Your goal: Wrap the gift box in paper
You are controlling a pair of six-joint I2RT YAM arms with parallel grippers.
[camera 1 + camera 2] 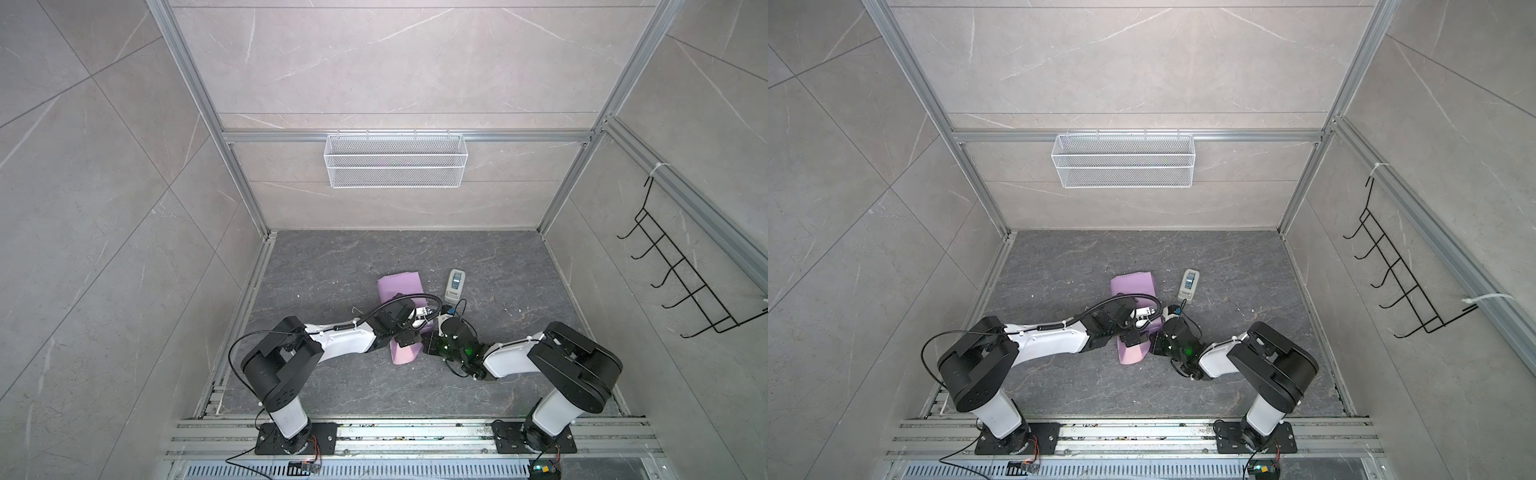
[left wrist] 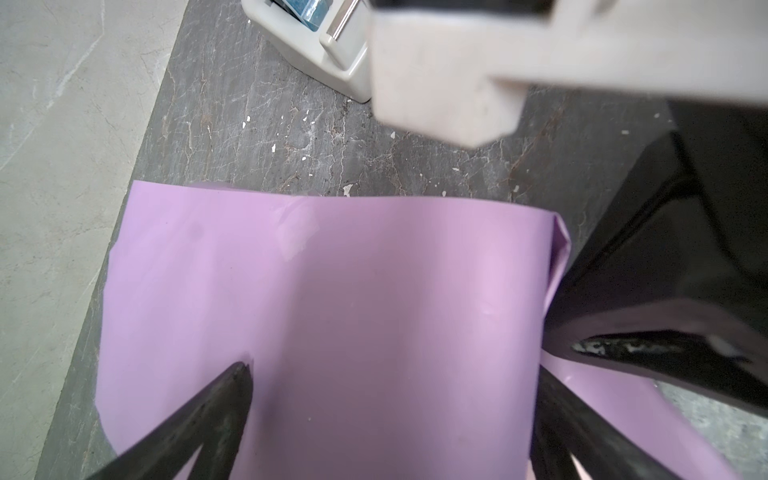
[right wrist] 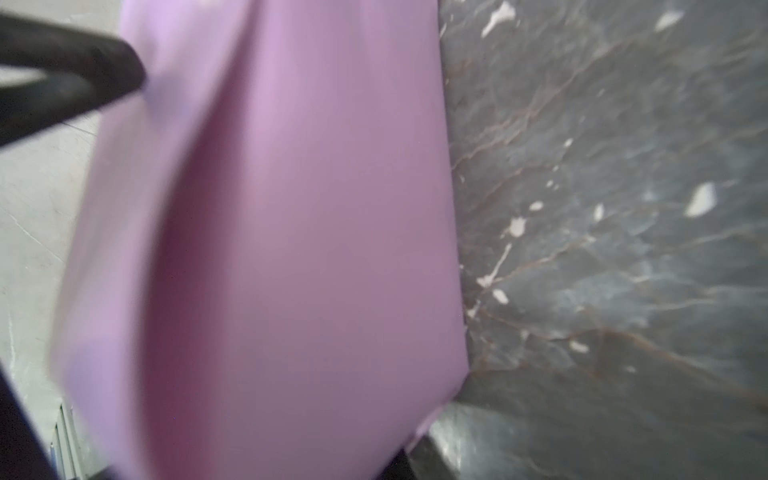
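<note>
The lilac paper (image 1: 399, 286) (image 1: 1133, 284) lies folded into a long bundle on the dark table, running from the middle towards the front. The gift box is hidden. My left gripper (image 2: 392, 374) (image 1: 417, 316) stands open above the bundle, with one finger (image 2: 232, 395) on each side of the paper (image 2: 332, 291). My right gripper (image 1: 429, 344) (image 1: 1155, 345) comes in from the right at the bundle's near end. It is open around the paper (image 3: 311, 249), which rises close before its camera. The right gripper's own fingertips are mostly covered.
A grey-white tape dispenser (image 1: 454, 284) (image 1: 1190, 283) (image 2: 316, 50) stands just right of the paper's far end. A white wire basket (image 1: 395, 160) hangs on the back wall. A black hook rack (image 1: 685, 270) hangs on the right wall. Pale walls close in the table on both sides.
</note>
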